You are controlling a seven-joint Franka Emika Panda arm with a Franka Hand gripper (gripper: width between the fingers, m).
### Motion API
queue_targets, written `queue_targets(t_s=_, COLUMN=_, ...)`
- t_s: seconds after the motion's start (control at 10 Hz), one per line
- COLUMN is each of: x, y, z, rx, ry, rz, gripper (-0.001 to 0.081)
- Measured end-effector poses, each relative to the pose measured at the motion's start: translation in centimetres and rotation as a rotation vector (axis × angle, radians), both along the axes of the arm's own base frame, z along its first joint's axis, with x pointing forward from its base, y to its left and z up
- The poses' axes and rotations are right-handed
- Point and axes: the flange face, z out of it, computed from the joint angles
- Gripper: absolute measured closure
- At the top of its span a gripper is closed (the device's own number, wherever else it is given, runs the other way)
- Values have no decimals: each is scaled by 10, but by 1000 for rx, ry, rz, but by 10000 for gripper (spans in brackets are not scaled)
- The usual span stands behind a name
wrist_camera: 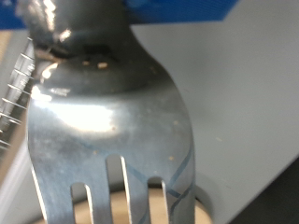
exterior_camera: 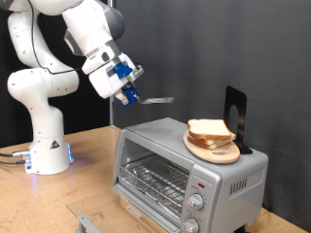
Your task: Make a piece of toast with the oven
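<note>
My gripper [exterior_camera: 129,94] is shut on the handle of a metal fork [exterior_camera: 157,99], held roughly level in the air above the oven's top on the exterior view's left. The silver toaster oven [exterior_camera: 233,180] stands on the wooden table; its wire rack [exterior_camera: 154,175] shows at the front. Two alike slices of pale bread [exterior_camera: 208,128] lie stacked on a round wooden plate [exterior_camera: 216,152] on top of the oven, to the right of the fork's tip and apart from it. In the wrist view the fork [wrist_camera: 112,121] fills the picture, with something tan [wrist_camera: 93,201] behind its tines.
A black upright stand [exterior_camera: 236,116] is behind the plate on the oven top. Two round knobs [exterior_camera: 199,202] and a red mark [exterior_camera: 201,182] are on the oven's front panel. The robot's white base [exterior_camera: 47,146] stands at the left. A grey metal part [exterior_camera: 87,221] lies at the bottom edge.
</note>
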Motion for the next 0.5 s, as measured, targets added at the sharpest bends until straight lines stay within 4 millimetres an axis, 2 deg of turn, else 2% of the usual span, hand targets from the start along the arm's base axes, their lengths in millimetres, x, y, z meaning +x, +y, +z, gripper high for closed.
queue_targets(t_s=0.5, x=0, y=-34, z=-5, rx=-30, ry=15, rz=2, gripper=320)
